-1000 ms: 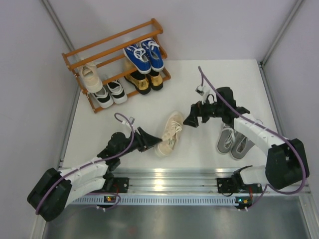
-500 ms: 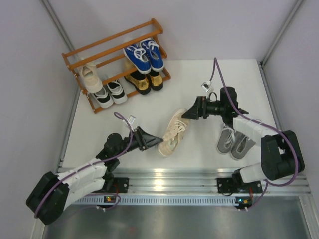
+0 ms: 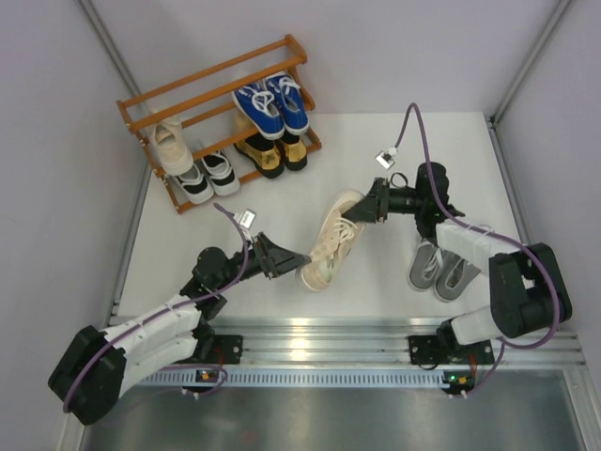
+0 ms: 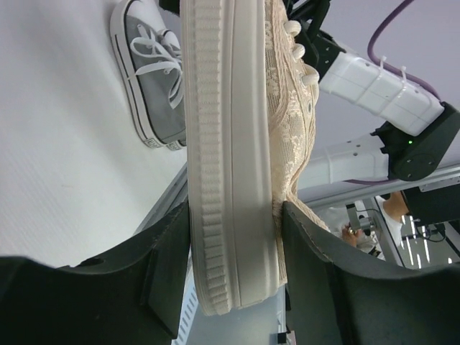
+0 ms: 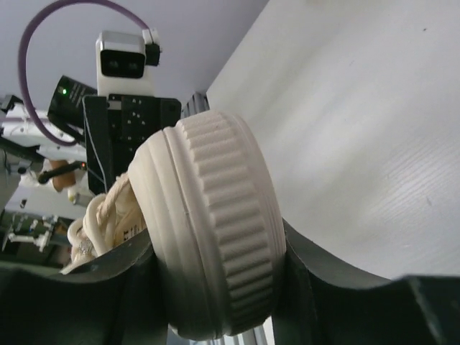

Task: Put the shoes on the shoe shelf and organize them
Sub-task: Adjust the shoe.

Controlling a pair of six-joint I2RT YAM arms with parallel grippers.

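I can read no word, number or brand in any of my views. The ribbed sole of the beige lace-up shoe (image 4: 230, 144) shows only grooves. From above, the marks on the white left wrist camera (image 3: 246, 218) and right wrist camera (image 3: 385, 157), both mid-frame, are too small to make out.

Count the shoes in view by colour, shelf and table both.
Blue sneakers: 2
Gold loafers: 2
Black-and-white sneakers: 2
Grey sneakers: 2
Beige lace-ups: 2
Total: 10
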